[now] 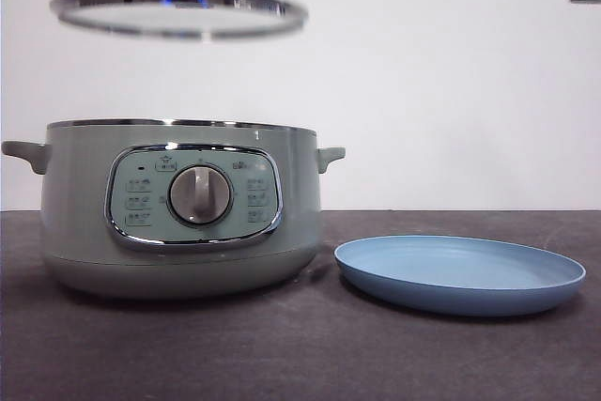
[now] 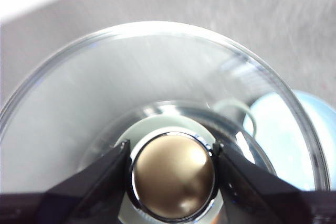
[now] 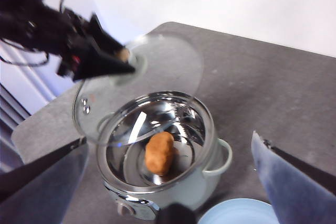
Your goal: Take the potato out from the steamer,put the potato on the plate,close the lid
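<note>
Glass lid was held in the air above the steamer, clear of its chrome rim; the left gripper was clamped on the lid's knob. Inside the open steamer the potato was seen lying on the shiny pot floor. To the right of the steamer, just beside its base, the light blue plate was set on the dark table. The right gripper was poised high over the steamer, jaws spread wide, nothing between them.
</note>
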`<state>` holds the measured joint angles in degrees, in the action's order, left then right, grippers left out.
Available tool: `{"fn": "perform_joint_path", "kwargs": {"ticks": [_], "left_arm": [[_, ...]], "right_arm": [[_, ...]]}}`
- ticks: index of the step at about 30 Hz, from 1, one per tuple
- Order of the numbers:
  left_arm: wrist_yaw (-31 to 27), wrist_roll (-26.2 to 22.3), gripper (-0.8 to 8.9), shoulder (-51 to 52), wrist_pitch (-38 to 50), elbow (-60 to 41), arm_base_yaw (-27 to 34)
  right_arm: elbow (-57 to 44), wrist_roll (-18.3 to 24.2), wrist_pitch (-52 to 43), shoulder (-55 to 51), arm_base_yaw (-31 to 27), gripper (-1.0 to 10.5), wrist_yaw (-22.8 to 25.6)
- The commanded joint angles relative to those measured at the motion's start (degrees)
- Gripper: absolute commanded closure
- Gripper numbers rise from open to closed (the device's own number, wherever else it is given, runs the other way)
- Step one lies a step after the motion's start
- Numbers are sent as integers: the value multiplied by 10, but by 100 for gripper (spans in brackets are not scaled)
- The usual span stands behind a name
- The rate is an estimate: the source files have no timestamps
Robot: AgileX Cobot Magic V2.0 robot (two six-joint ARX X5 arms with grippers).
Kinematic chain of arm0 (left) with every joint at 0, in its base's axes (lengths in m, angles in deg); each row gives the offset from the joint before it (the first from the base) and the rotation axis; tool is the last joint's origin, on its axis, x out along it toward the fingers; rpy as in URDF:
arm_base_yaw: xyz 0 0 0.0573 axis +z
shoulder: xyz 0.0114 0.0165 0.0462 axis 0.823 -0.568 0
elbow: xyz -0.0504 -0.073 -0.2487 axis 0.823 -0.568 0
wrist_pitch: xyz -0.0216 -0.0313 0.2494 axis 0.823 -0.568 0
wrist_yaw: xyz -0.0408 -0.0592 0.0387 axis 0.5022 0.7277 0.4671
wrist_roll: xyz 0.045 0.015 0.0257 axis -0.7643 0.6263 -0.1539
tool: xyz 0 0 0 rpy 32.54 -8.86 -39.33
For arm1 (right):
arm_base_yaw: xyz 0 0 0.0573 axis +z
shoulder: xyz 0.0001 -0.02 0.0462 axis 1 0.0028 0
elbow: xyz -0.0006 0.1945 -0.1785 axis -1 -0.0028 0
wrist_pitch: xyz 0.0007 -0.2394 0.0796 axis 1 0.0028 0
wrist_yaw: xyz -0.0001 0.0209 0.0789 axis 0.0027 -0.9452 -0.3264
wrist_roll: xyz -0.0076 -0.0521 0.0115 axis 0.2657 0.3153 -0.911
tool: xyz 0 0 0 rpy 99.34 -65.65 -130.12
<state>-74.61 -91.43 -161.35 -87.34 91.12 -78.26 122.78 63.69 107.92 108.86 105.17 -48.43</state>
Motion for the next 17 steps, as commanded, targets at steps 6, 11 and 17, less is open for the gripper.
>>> {"fn": "perform_joint_path", "kwargs": {"ticks": [6, 11, 17], "left_arm": [[-212, -61, 821, 11, -110, 152, 2], [-312, -64, 821, 15, -184, 204, 14], [-323, -63, 821, 31, -210, 209, 52]], "right_arm": [[30, -24, -4, 87, 80, 321, 45], [88, -21, -2, 178, 151, 322, 91], [205, 2, 16, 312, 221, 328, 146]]}}
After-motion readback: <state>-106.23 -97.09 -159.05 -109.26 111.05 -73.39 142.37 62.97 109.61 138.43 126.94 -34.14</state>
